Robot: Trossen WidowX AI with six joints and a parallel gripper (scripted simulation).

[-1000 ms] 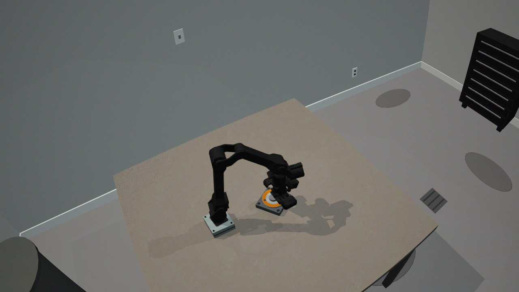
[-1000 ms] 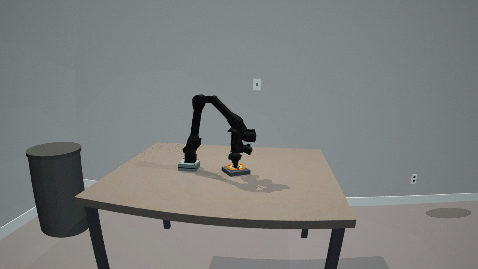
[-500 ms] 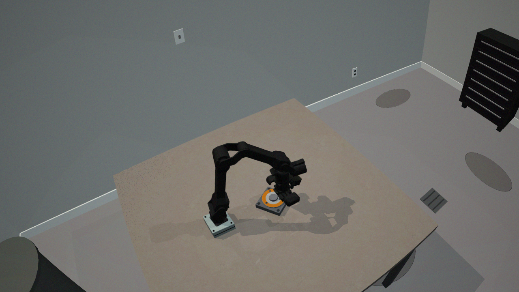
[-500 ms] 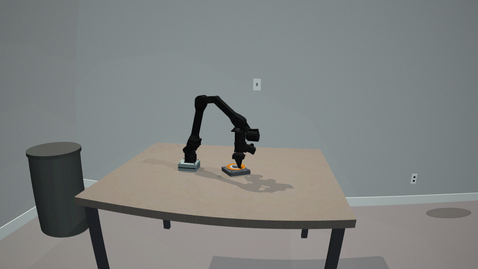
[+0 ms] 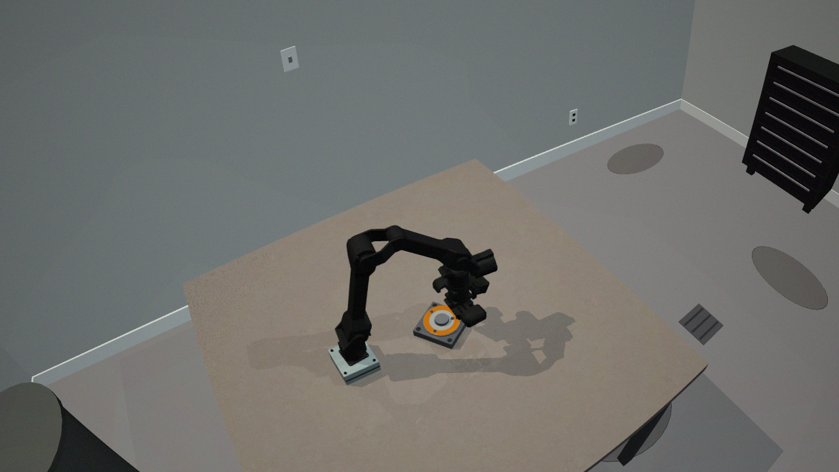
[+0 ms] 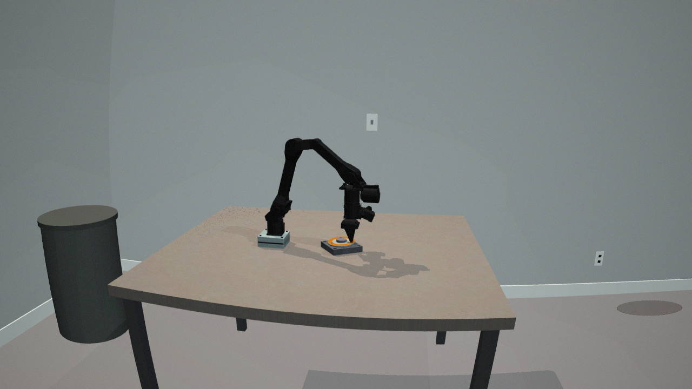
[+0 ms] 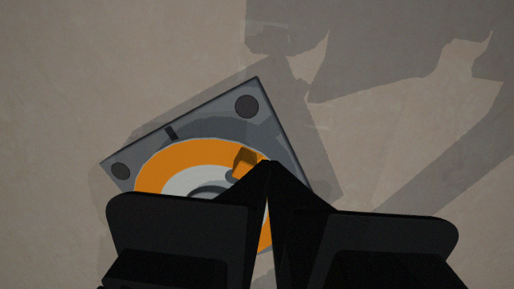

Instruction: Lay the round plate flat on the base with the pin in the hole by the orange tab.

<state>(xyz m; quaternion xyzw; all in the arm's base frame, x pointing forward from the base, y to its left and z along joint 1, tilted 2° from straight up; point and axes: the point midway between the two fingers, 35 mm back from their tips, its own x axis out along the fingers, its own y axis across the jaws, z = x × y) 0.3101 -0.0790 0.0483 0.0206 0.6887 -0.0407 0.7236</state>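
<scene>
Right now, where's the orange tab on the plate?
In the wrist view the orange tab stands on the round plate, just ahead of the shut gripper tips, on the side toward the base's far corner hole.

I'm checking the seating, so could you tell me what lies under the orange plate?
The grey square base lies under the plate, its corners showing. The shut gripper covers the plate's near side; the pin isn't visible.

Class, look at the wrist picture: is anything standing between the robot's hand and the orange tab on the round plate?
Nothing visible does. The shut hand has its tips right beside the orange tab on the round plate, with no object between them.
</scene>
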